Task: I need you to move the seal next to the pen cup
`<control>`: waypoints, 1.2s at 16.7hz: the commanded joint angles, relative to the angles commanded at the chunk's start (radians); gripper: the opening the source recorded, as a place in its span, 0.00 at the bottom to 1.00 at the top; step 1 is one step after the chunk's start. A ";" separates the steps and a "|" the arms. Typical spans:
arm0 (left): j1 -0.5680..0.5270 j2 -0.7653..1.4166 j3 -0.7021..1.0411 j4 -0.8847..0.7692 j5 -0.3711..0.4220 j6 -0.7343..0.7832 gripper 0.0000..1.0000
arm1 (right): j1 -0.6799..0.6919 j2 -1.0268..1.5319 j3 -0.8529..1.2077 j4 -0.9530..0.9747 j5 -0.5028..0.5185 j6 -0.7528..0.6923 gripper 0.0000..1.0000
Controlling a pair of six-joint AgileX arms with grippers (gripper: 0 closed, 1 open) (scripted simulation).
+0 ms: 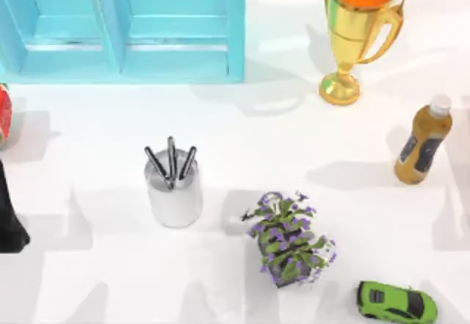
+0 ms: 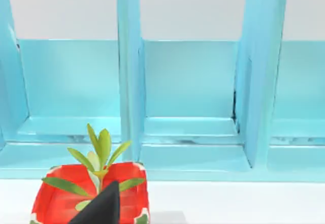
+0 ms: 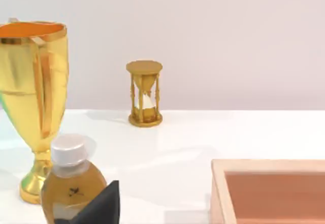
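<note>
The pen cup (image 1: 174, 190) is a silvery-white cylinder with three dark pens, standing left of the table's middle in the top view. The seal is out of view. My left arm (image 1: 9, 221) is a black shape at the table's far left edge, well left of the cup. A black part of my left gripper (image 2: 101, 210) sits low in the left wrist view, in front of a red planter (image 2: 61, 198). A black part of my right gripper (image 3: 99, 208) shows in the right wrist view beside an amber bottle (image 3: 68, 186).
A blue shelf unit (image 1: 125, 26) lines the back left. A gold trophy (image 1: 356, 30) stands at the back right, with the amber bottle (image 1: 422, 142) on the right. A purple-flowered plant (image 1: 288, 242) and a green toy car (image 1: 396, 303) sit in front. An hourglass (image 3: 144, 94) and a wooden box (image 3: 269, 191) are also present.
</note>
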 joint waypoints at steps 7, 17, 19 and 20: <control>0.027 0.157 0.158 -0.138 -0.001 0.031 1.00 | 0.000 0.000 0.000 0.000 0.000 0.000 1.00; 0.139 1.079 0.875 -0.795 0.003 0.156 1.00 | 0.000 0.000 0.000 0.000 0.000 0.000 1.00; 0.163 1.251 1.011 -0.928 0.003 0.181 1.00 | 0.000 0.000 0.000 0.000 0.000 0.000 1.00; 0.174 1.329 1.077 -0.988 0.003 0.193 1.00 | 0.000 0.000 0.000 0.000 0.000 0.000 1.00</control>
